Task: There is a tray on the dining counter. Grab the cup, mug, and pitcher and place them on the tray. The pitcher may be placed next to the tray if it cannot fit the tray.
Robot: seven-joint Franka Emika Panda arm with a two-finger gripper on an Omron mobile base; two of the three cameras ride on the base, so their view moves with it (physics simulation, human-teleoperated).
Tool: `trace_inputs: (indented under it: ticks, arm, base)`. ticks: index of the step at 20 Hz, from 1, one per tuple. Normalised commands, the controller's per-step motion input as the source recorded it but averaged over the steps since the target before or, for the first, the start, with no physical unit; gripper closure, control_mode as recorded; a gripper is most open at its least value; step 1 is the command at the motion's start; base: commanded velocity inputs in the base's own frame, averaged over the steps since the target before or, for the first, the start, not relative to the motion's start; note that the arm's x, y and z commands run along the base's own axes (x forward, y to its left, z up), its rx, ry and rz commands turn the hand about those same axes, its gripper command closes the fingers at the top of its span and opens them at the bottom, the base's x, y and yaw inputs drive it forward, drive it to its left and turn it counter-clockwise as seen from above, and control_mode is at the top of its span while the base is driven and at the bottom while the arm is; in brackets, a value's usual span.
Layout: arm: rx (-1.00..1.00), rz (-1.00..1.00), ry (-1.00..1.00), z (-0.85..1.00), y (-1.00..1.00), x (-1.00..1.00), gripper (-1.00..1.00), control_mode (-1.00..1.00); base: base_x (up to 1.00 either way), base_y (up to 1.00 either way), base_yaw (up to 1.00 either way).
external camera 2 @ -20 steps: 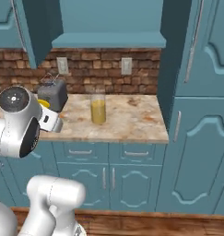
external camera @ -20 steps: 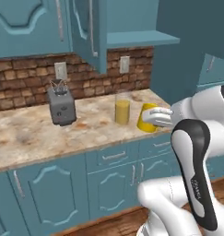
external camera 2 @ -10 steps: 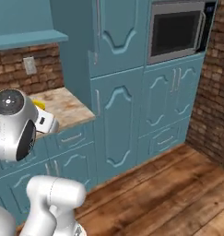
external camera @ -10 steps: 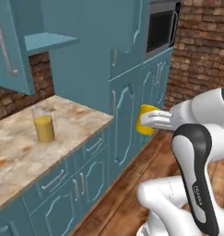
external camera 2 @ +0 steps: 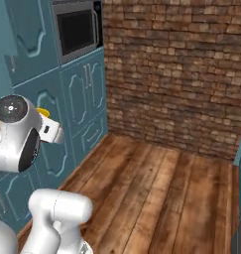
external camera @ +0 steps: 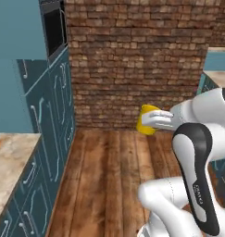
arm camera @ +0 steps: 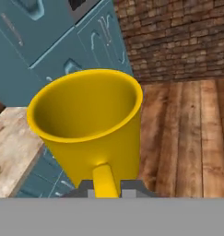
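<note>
One red-brown brick wall (external camera: 137,60) fills the far side of the room, with a wooden plank floor (external camera: 109,176) running up to its foot. Tall teal cabinets (external camera 2: 85,94) line the side of the room, their panelled doors fitted with thin metal handles, and a black built-in microwave (external camera 2: 77,30) sits high among them. At the lower left of the left base view a corner of beige marbled tabletop (external camera: 7,162) rests on teal cupboards. Over the open floor, well clear of every cabinet and of the wall, the white arm holds the yellow mug (external camera: 147,120) in the air. The claw (arm camera: 105,182) is pinched on the mug's handle, the mug's mouth facing up; its inside looks bare yellow. From the right base view, a sliver of the mug (external camera 2: 42,113) peeks out behind the arm's round joint. Nothing stands between the mug and the brick wall.
</note>
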Motion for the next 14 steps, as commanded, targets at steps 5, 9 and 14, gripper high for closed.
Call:
trace_inputs:
  ticks: [5, 9, 14]
  arm:
    - [0.0, 0.0, 0.0, 0.0, 0.0, 0.0, 1.0, 1.0]
    - [0.0, 0.0, 0.0, 0.0, 0.0, 0.0, 1.0, 1.0]
    - [0.0, 0.0, 0.0, 0.0, 0.0, 0.0, 1.0, 1.0]
  base:
    - [-0.61, 0.0, -0.85]
    - [-0.57, 0.0, -0.84]
    - [-0.54, -0.01, -0.83]
